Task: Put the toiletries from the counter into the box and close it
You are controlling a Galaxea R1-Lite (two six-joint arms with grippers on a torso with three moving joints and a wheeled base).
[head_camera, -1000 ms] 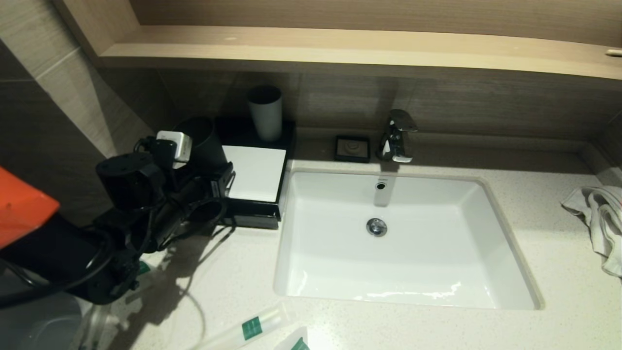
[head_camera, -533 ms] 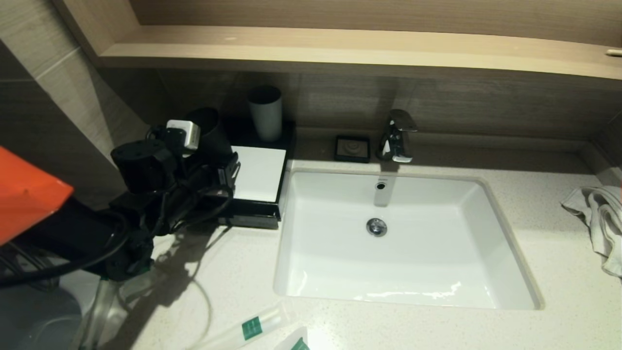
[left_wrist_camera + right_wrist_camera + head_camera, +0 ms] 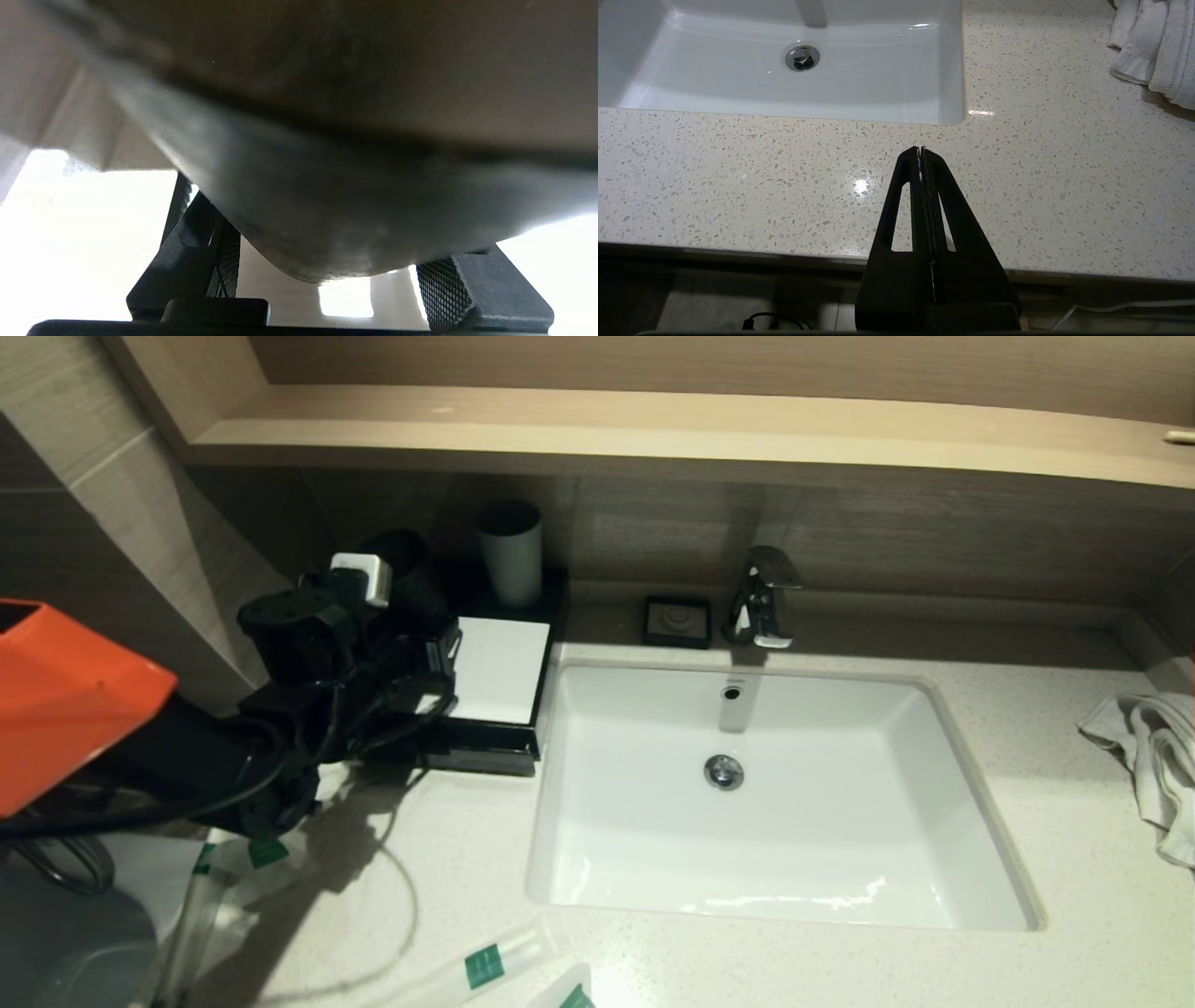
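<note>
My left gripper (image 3: 417, 633) hangs over the left end of the box (image 3: 495, 667), a flat black box with a white top panel. It is shut on a black cup (image 3: 401, 569). In the left wrist view the cup's dark round body (image 3: 327, 186) fills the space between the mesh-padded fingers (image 3: 444, 289). Toiletries in whitish packets with green labels lie on the counter (image 3: 467, 859): one long packet (image 3: 485, 966) and a second packet (image 3: 571, 995) at the front edge, another packet (image 3: 252, 854) under the left arm. My right gripper (image 3: 920, 151) is shut and empty over the counter's front edge.
A white cup (image 3: 509, 551) stands behind the box's white panel. A small black soap dish (image 3: 677, 621) and the faucet (image 3: 766, 597) are behind the sink (image 3: 934, 737). A white towel (image 3: 1153, 756) lies at the right. A wooden shelf overhangs the back wall.
My left arm has moved toward the back right, carrying the black cup with it. A packet with a green label now shows under the arm.
</note>
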